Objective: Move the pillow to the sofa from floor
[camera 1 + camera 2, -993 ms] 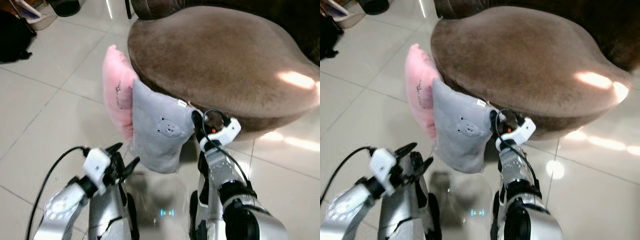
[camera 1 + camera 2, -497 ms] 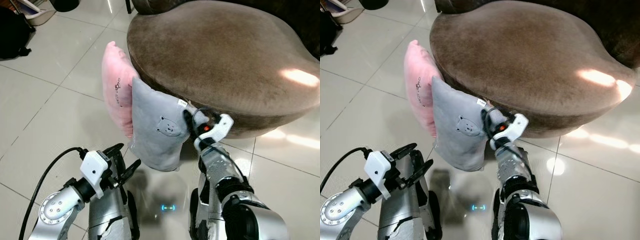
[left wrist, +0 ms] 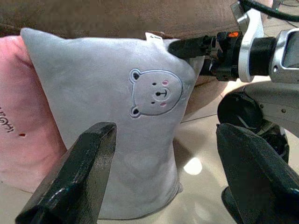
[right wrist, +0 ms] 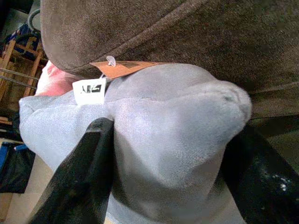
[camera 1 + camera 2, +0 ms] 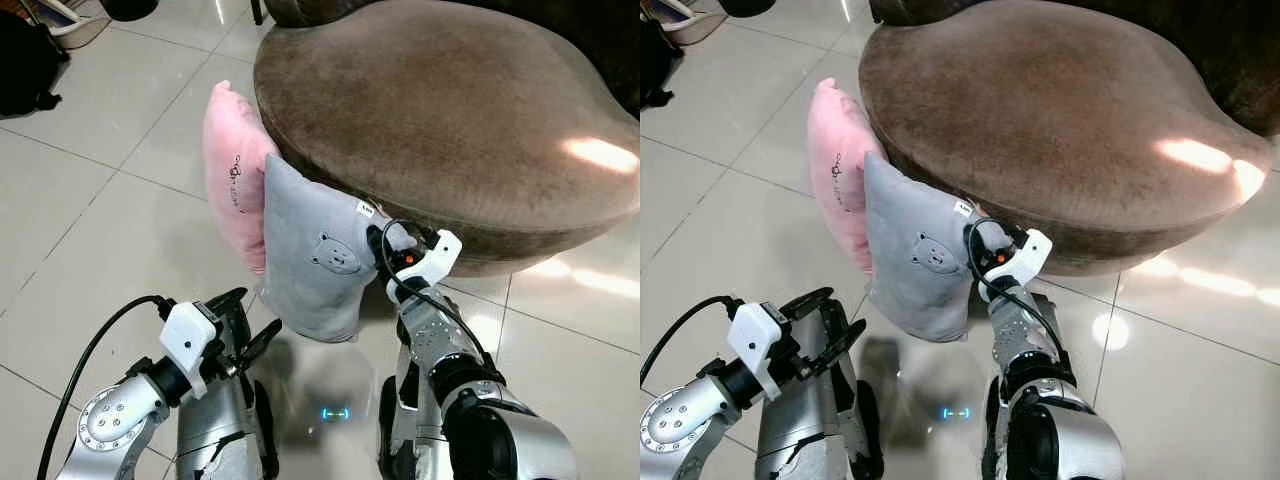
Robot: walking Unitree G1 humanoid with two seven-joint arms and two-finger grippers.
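Your right gripper pinches the gray pillow.
The pillow stands on the floor, leaning on the sofa's front edge; your left gripper is spread wide.

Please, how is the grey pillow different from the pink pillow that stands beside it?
The grey pillow has a bear face stitched on it; the pink pillow carries small dark lettering instead. The grey pillow has its upper corner between the fingers of the right claw, while the pink pillow is untouched. The grey pillow stands nearer the robot and partly covers the pink pillow. Both stand upright on the tiled floor, leaning against the brown sofa.
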